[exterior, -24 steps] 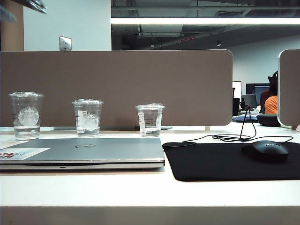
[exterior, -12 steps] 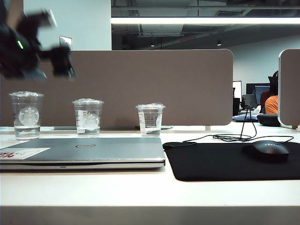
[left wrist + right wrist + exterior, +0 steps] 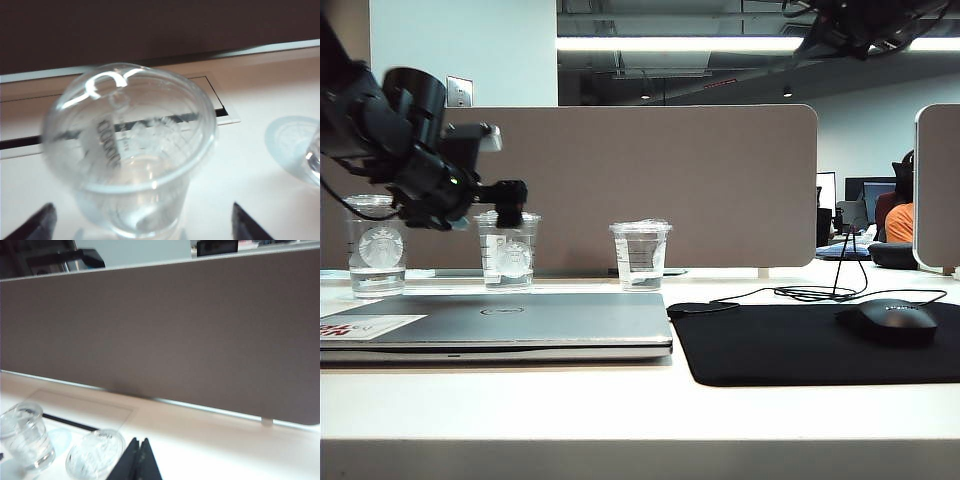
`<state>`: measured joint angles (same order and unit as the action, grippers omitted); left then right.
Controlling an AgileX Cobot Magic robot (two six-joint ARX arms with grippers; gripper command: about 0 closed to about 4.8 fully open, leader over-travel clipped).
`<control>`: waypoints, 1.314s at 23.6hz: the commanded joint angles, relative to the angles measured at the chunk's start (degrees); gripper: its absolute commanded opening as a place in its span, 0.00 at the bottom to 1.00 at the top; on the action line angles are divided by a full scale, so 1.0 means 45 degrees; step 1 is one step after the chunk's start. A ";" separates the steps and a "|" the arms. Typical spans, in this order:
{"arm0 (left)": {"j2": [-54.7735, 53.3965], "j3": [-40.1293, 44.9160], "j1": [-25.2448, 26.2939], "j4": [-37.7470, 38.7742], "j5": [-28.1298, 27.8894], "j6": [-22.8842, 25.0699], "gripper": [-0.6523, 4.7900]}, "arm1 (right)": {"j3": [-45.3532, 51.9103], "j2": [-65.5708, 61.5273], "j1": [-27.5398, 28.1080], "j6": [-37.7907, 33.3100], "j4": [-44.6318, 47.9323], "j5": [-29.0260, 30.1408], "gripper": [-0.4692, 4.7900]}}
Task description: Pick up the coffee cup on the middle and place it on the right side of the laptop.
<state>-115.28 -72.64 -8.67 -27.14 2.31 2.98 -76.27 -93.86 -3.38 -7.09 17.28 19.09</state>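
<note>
The coffee cup [image 3: 507, 250], clear with a flat lid and a white round logo, stands in the middle of three cups behind the closed silver laptop [image 3: 500, 322]. My left gripper [image 3: 509, 204] hovers at its lid. In the left wrist view the cup [image 3: 132, 150] lies just ahead of the open left gripper [image 3: 142, 229]; its two dark fingertips [image 3: 37, 227] stand wide on either side, touching nothing. My right gripper [image 3: 138, 460] is shut and empty, beside two clear cups [image 3: 95, 455]. The right arm [image 3: 865, 20] shows at the top right of the exterior view.
A second logo cup [image 3: 377, 245] stands at the left and a smaller clear cup [image 3: 640, 255] at the right. Right of the laptop lies a black mouse pad [image 3: 790, 345] with a mouse [image 3: 888, 322] and cables. A brown partition [image 3: 620, 180] backs the desk.
My left arm has swung down from the upper left to the middle cup's lid. The right arm has come into view at the top right. The cups stand unmoved.
</note>
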 commanded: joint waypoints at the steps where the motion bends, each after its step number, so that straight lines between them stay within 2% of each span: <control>1: -0.0719 -0.0845 -0.0015 0.0306 -0.0272 0.0015 1.00 | -0.0646 -0.0471 -0.0024 0.0000 0.0447 -0.0010 0.08; 7: -0.1972 -0.2147 -0.0015 0.0296 -0.0340 0.0005 1.00 | -0.1059 -0.0767 -0.0024 0.0015 0.0350 -0.0015 0.08; 12: -0.3390 -0.3769 -0.0015 0.0296 -0.0899 0.0005 1.00 | -0.1049 -0.0767 -0.0005 0.0078 0.0029 -0.0005 0.08; 18: -0.3453 -0.3895 -0.0015 -0.0486 -0.0685 0.0010 1.00 | -0.1049 -0.0874 -0.0005 0.0675 -0.0554 0.0024 0.08; 19: -0.3453 -0.3910 -0.0015 -0.0476 -0.0661 0.0005 0.89 | -0.1049 -0.0874 -0.0005 0.0675 -0.0559 0.0024 0.08; 21: -0.3453 -0.3910 -0.0015 -0.0461 -0.0525 0.0010 0.78 | -0.1049 -0.0874 -0.0005 0.0680 -0.0559 0.0024 0.08; 22: -0.3453 -0.3910 -0.0015 -0.0461 -0.0510 0.0010 0.77 | -0.1044 -0.0874 -0.0005 0.0680 -0.0554 0.0024 0.08; 25: -0.3453 -0.3905 -0.0015 -0.0466 -0.0510 0.0010 0.66 | -0.1044 -0.0874 0.0000 0.0680 -0.0568 0.0029 0.08; 31: -0.3453 -0.3910 -0.0015 -0.0486 -0.0505 0.0010 0.64 | -0.1044 -0.0874 0.0000 0.0680 -0.0583 0.0024 0.08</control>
<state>-131.20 -89.93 -8.67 -28.51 -0.21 3.01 -80.53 -98.00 -3.38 -4.21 13.96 19.11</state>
